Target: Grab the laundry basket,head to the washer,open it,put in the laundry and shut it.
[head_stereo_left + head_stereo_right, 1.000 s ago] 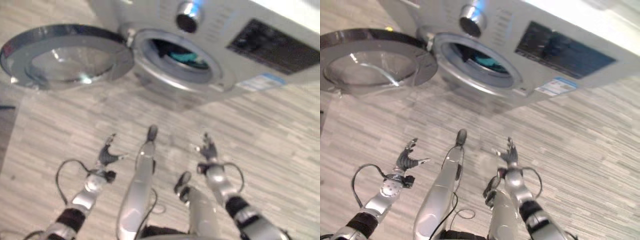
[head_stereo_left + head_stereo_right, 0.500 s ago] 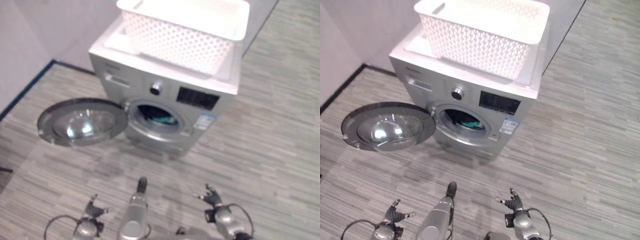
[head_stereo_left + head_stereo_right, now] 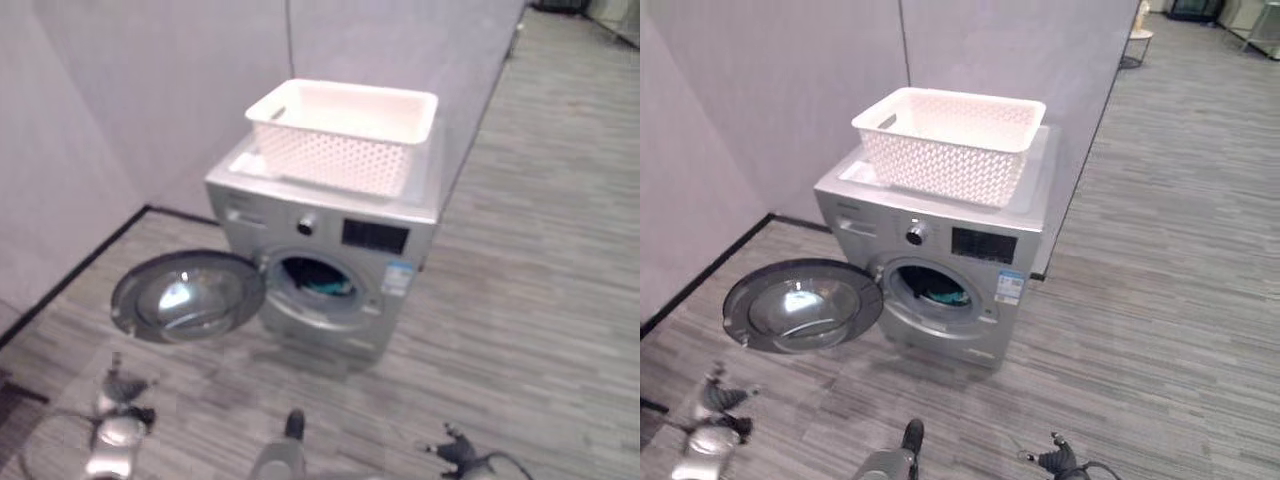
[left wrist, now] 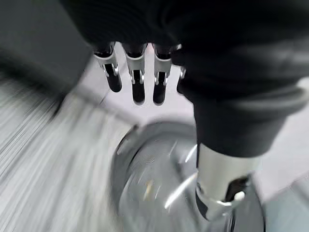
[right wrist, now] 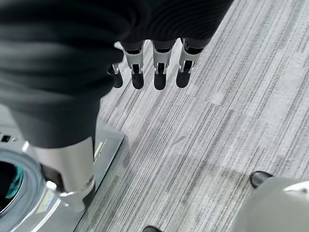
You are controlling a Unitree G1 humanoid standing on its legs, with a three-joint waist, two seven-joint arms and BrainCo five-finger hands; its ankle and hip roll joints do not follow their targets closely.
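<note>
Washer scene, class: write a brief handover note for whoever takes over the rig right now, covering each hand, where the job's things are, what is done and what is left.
Left hand: open, empty, over the floor near the door.
Right hand: open, empty, over bare floor.
Laundry basket: white, on top of the washer.
Laundry: something teal lies in the drum.
Done: door swung wide open; laundry appears loaded.
Left: shut the door.
</note>
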